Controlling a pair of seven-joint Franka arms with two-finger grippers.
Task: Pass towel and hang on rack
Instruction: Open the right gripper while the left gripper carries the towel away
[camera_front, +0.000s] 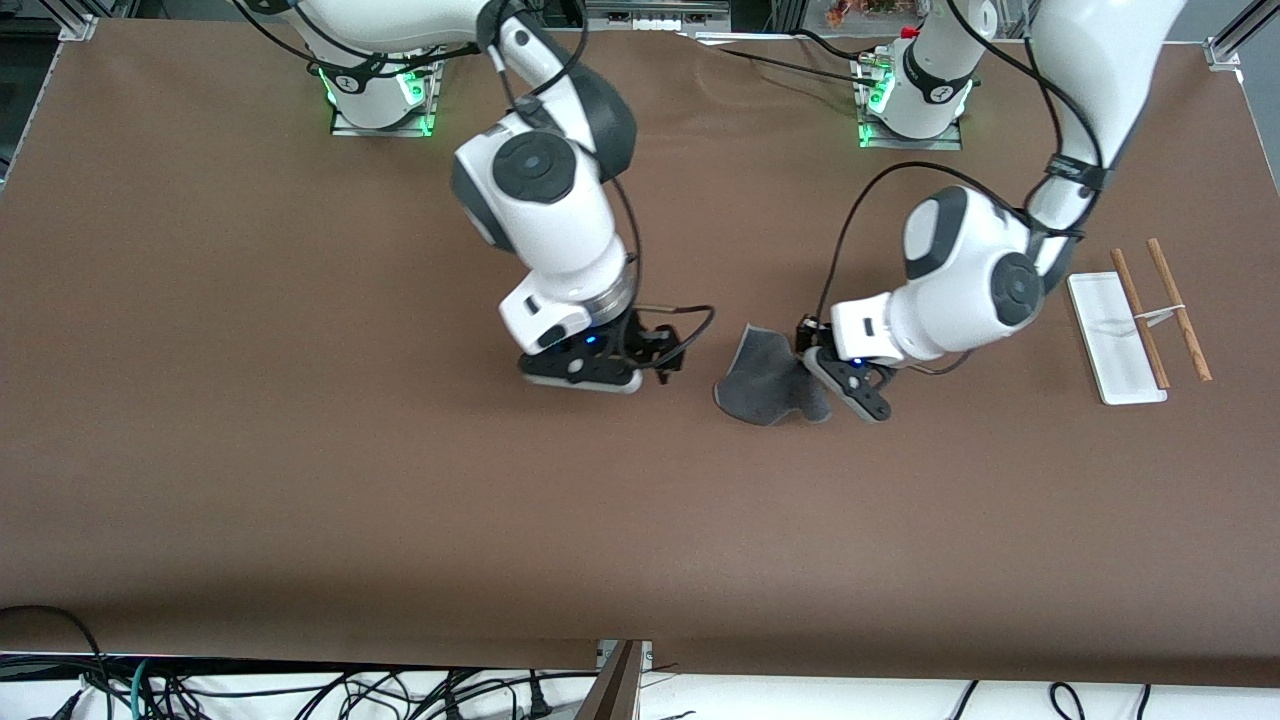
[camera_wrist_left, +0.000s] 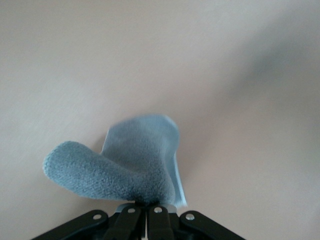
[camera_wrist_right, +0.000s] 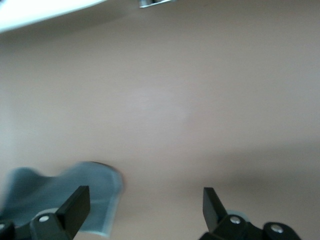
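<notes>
Brown table gives you wide bare room toward the front camera. Your left gripper has its jaws clamped on one edge of the towel, a fuzzy dark grey cloth that's crumpled, near mid-table. Right gripper sits just beside it, jaws apart. Rack, w/ flat white base and thin wood rods, stands at the left arm's end.

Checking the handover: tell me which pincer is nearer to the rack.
Left. The left pincer, shut on the towel, is over the table between the towel and the rack. The right pincer is open, past the towel toward the right arm's end.
</notes>
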